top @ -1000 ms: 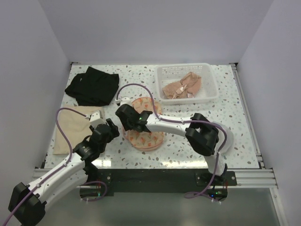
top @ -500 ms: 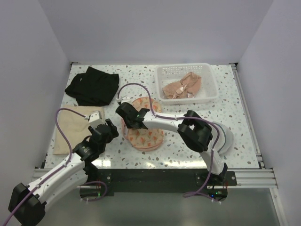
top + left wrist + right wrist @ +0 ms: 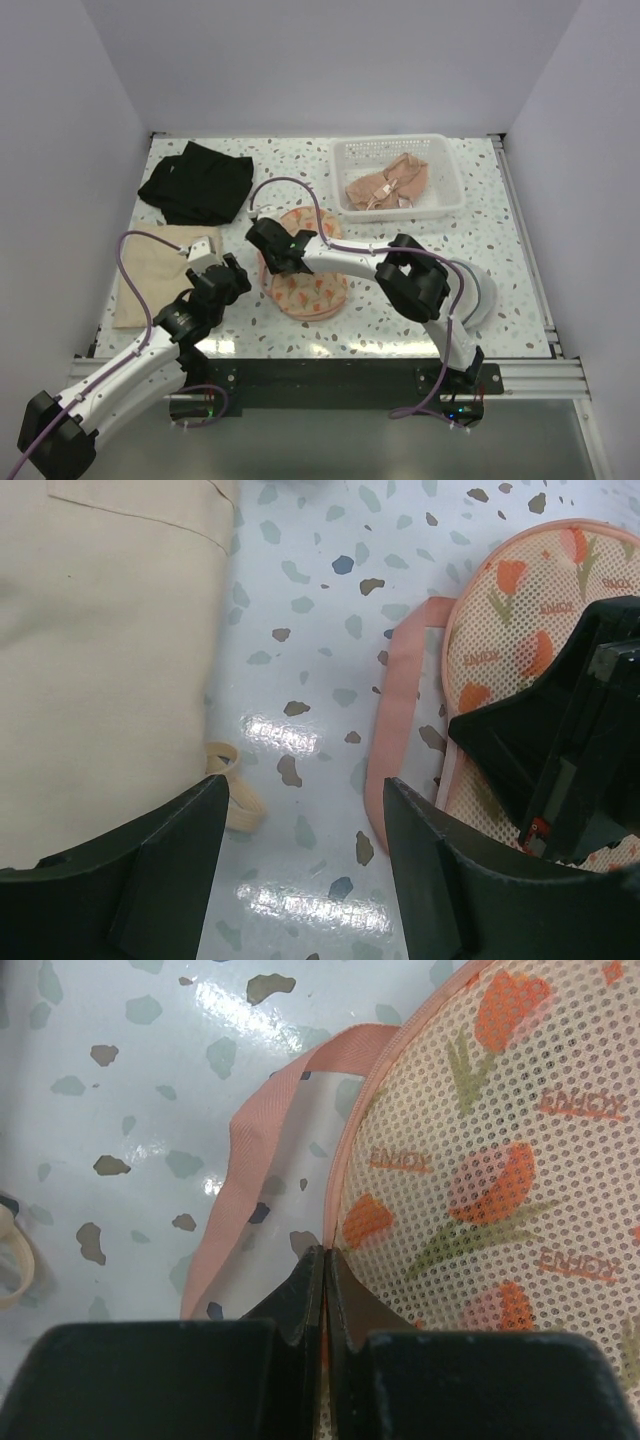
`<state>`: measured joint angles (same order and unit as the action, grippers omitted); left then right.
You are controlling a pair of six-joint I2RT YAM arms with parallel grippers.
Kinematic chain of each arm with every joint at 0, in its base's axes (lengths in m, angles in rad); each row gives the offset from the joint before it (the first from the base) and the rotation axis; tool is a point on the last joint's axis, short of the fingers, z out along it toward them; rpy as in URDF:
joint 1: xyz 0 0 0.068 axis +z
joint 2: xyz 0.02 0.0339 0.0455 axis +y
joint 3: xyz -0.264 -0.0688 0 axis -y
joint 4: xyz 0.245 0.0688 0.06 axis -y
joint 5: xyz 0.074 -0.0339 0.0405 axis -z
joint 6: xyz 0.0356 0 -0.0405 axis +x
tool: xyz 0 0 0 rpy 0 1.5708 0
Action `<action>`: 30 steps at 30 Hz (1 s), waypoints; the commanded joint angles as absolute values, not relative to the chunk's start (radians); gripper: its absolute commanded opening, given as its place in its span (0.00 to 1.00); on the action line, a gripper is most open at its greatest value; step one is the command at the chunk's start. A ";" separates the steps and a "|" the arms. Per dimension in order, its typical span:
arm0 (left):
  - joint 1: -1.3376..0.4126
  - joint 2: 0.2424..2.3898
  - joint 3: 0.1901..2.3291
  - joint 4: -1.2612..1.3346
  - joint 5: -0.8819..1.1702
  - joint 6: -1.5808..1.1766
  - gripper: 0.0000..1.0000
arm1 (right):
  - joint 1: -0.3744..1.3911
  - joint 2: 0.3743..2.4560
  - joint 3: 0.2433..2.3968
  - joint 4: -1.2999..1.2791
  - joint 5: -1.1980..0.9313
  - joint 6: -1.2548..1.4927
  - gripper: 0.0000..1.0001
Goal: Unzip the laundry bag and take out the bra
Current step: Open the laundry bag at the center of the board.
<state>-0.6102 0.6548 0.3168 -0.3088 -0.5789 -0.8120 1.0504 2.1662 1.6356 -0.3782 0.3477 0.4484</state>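
Observation:
The laundry bag (image 3: 318, 292) is a round mesh pouch with orange tulips and pink trim, lying flat mid-table. My right gripper (image 3: 272, 262) is at its left rim. In the right wrist view the right gripper (image 3: 325, 1256) is shut on the pink zip seam of the bag (image 3: 480, 1160), and any pull is hidden between the jaws. A pink strap loop (image 3: 240, 1170) lies left of the seam. My left gripper (image 3: 305, 810) is open and empty over bare table, just left of the bag (image 3: 510, 610). No bra shows through the mesh.
A white basket (image 3: 445, 170) at the back right holds peach-coloured garments (image 3: 385, 185). A black garment (image 3: 197, 180) lies at the back left. A beige cloth (image 3: 155, 270) lies at the left, close to my left gripper (image 3: 228, 272).
The right arm's elbow has swung left and its gripper has come down onto the bag's left rim and closed. The left arm has barely moved.

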 commanded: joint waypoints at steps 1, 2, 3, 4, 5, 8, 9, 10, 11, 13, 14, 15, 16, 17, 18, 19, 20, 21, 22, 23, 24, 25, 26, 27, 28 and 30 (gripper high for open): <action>-0.614 0.646 0.348 -0.299 -0.617 -0.828 0.68 | 1.048 2.082 1.586 -0.334 0.324 0.460 0.00; -0.614 0.644 0.348 -0.299 -0.618 -0.828 0.68 | 1.048 2.050 1.574 -0.318 0.322 0.465 0.00; -0.614 0.647 0.348 -0.299 -0.618 -0.828 0.68 | 1.049 2.031 1.559 -0.308 0.321 0.466 0.00; -0.614 0.647 0.348 -0.299 -0.620 -0.827 0.68 | 1.052 2.016 1.534 -0.299 0.315 0.468 0.00; -0.614 0.649 0.348 -0.296 -0.621 -0.828 0.68 | 1.054 1.984 1.523 -0.285 0.314 0.477 0.00; -0.614 0.649 0.348 -0.298 -0.623 -0.830 0.69 | 1.069 1.945 1.486 -0.262 0.321 0.486 0.00; -0.614 0.649 0.350 -0.296 -0.624 -0.828 0.69 | 1.072 1.924 1.479 -0.259 0.325 0.489 0.00; -0.614 0.650 0.350 -0.296 -0.626 -0.830 0.69 | 1.077 1.911 1.464 -0.253 0.327 0.492 0.00; -0.615 0.647 0.351 -0.296 -0.627 -0.827 0.69 | 1.078 1.901 1.456 -0.241 0.330 0.497 0.00; -0.615 0.649 0.351 -0.296 -0.627 -0.825 0.69 | 1.081 1.872 1.439 -0.235 0.334 0.502 0.00; -0.615 0.649 0.353 -0.295 -0.626 -0.825 0.69 | 1.081 1.861 1.433 -0.233 0.342 0.505 0.00; -0.614 0.650 0.351 -0.293 -0.626 -0.825 0.69 | 1.080 1.836 1.421 -0.233 0.348 0.505 0.00; -0.614 0.652 0.351 -0.293 -0.624 -0.822 0.69 | 1.080 1.826 1.413 -0.230 0.354 0.506 0.00; -0.615 0.653 0.351 -0.290 -0.623 -0.822 0.69 | 1.080 1.812 1.405 -0.230 0.360 0.503 0.00; -0.614 0.655 0.350 -0.285 -0.620 -0.819 0.69 | 1.081 1.803 1.391 -0.230 0.377 0.503 0.00; -0.614 0.655 0.351 -0.281 -0.615 -0.813 0.69 | 1.080 1.778 1.382 -0.235 0.388 0.502 0.00; -0.614 0.661 0.351 -0.269 -0.606 -0.808 0.69 | 1.081 1.764 1.373 -0.239 0.397 0.502 0.00; -0.614 0.664 0.350 -0.262 -0.600 -0.805 0.69 | 1.078 1.752 1.353 -0.244 0.419 0.502 0.00; -0.614 0.669 0.350 -0.241 -0.585 -0.796 0.69 | 1.080 1.724 1.342 -0.248 0.432 0.500 0.00; -0.614 0.678 0.350 -0.229 -0.574 -0.790 0.69 | 1.080 1.711 1.332 -0.253 0.449 0.499 0.00; -0.615 0.686 0.347 -0.216 -0.565 -0.785 0.69 | 1.078 1.695 1.310 -0.255 0.475 0.497 0.00; -0.614 0.693 0.348 -0.180 -0.537 -0.767 0.69 | 1.080 1.671 1.299 -0.261 0.488 0.494 0.00; -0.614 0.712 0.345 -0.158 -0.520 -0.756 0.69 | 1.080 1.658 1.290 -0.265 0.500 0.494 0.00; -0.614 0.724 0.344 -0.135 -0.502 -0.746 0.69 | 1.078 1.646 1.270 -0.268 0.523 0.494 0.00; -0.615 0.736 0.342 -0.083 -0.456 -0.715 0.69 | 1.077 1.635 1.260 -0.275 0.534 0.495 0.00; -0.614 0.785 0.339 -0.034 -0.413 -0.689 0.68 | 1.071 1.602 1.232 -0.282 0.551 0.500 0.00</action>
<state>-0.6102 0.7284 0.3168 -0.2066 -0.5121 -0.7654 1.0794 1.6852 1.2739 -0.2768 0.4572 0.4900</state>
